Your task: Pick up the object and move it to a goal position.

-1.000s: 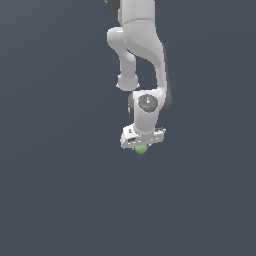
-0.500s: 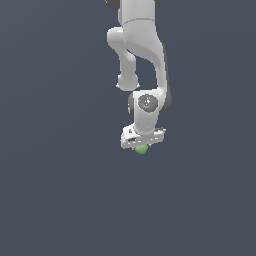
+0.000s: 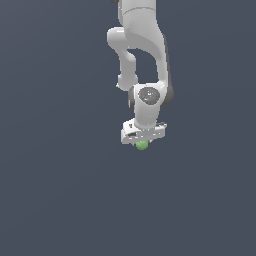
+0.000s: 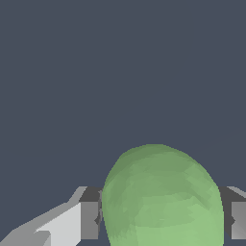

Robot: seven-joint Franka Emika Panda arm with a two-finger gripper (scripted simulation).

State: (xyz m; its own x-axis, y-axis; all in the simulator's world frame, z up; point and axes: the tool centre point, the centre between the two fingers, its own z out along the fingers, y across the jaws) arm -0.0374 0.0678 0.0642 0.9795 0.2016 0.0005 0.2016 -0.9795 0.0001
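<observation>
The small bright-green ball (image 3: 142, 145) sits directly under the white arm's hand in the exterior view, mostly covered by the hand. My gripper (image 3: 142, 143) is shut on the ball. In the wrist view the green ball (image 4: 163, 197) fills the space between the two fingers; one grey pad (image 4: 89, 220) presses against one side and the other pad (image 4: 235, 220) against the opposite side. The white arm reaches down from the top of the exterior view.
A plain dark grey-blue surface (image 3: 60, 190) fills the whole scene in both views. No other object shows.
</observation>
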